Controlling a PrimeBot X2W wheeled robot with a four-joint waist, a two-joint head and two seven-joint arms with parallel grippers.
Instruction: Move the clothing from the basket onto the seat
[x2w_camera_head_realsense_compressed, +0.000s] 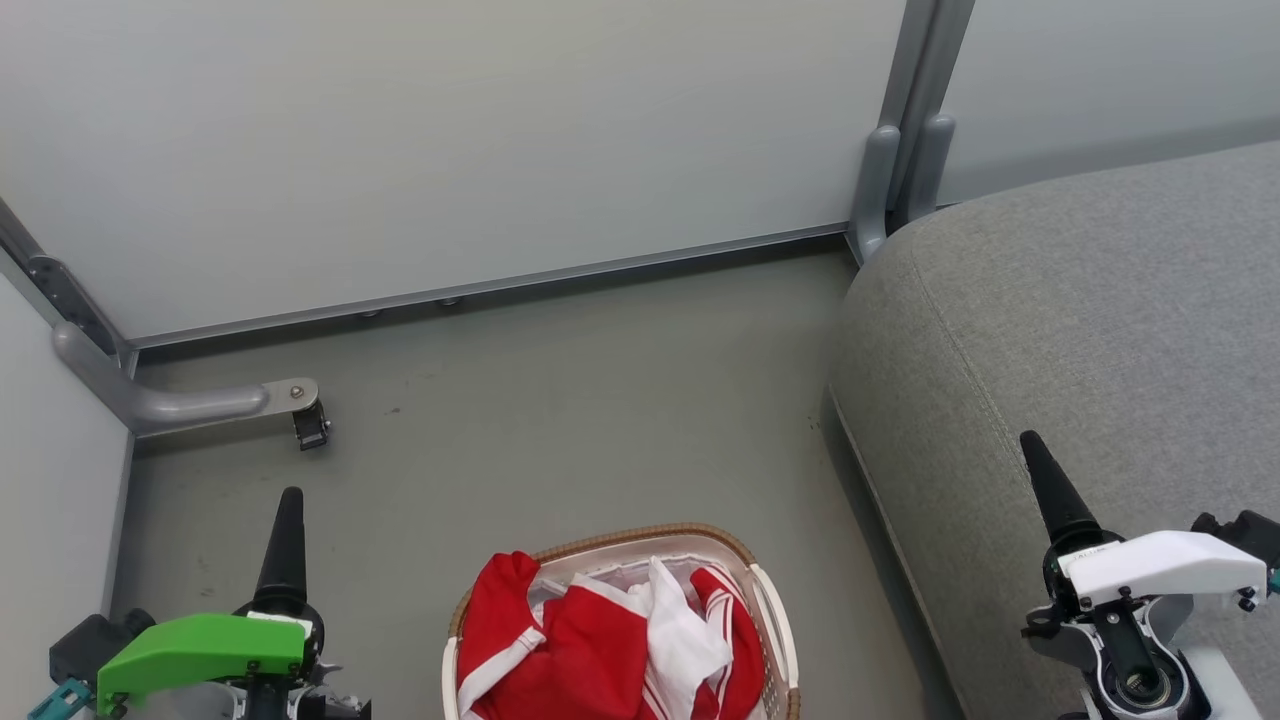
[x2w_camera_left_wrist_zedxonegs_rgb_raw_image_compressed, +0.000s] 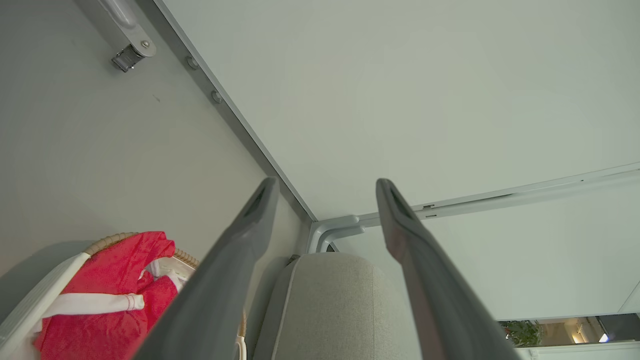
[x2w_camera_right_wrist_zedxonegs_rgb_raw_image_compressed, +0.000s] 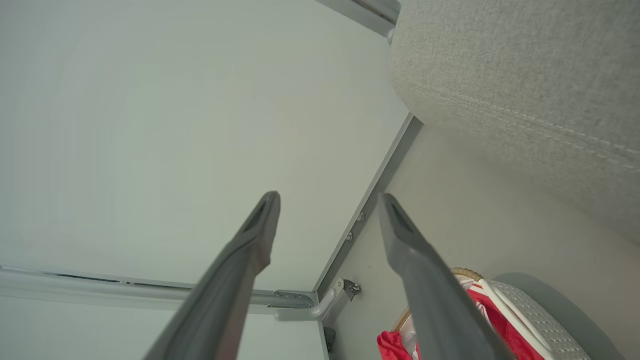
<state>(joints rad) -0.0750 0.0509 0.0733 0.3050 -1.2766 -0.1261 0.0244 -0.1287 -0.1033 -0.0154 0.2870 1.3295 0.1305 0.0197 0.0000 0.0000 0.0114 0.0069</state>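
The basket (x2w_camera_head_realsense_compressed: 772, 600) stands on the floor at the bottom centre of the head view, heaped with the red and white clothing (x2w_camera_head_realsense_compressed: 590, 650). The grey seat (x2w_camera_head_realsense_compressed: 1080, 330) fills the right side, its corner just right of the basket. My left gripper (x2w_camera_head_realsense_compressed: 288, 510) hovers left of the basket; in the left wrist view it (x2w_camera_left_wrist_zedxonegs_rgb_raw_image_compressed: 327, 185) is open and empty, with the clothing (x2w_camera_left_wrist_zedxonegs_rgb_raw_image_compressed: 115, 280), basket (x2w_camera_left_wrist_zedxonegs_rgb_raw_image_compressed: 30, 305) and seat (x2w_camera_left_wrist_zedxonegs_rgb_raw_image_compressed: 330, 305) below. My right gripper (x2w_camera_head_realsense_compressed: 1035, 455) hangs over the seat's front edge; it (x2w_camera_right_wrist_zedxonegs_rgb_raw_image_compressed: 330, 200) is open and empty, near the seat (x2w_camera_right_wrist_zedxonegs_rgb_raw_image_compressed: 525, 90), clothing (x2w_camera_right_wrist_zedxonegs_rgb_raw_image_compressed: 495, 320) and basket (x2w_camera_right_wrist_zedxonegs_rgb_raw_image_compressed: 540, 315).
Pale partition panels (x2w_camera_head_realsense_compressed: 450, 130) wall off the back and left. A grey metal foot with a small caster (x2w_camera_head_realsense_compressed: 300, 405) juts onto the floor at the left. A grey post (x2w_camera_head_realsense_compressed: 905, 150) stands at the seat's far corner. Bare grey floor (x2w_camera_head_realsense_compressed: 560, 400) lies beyond the basket.
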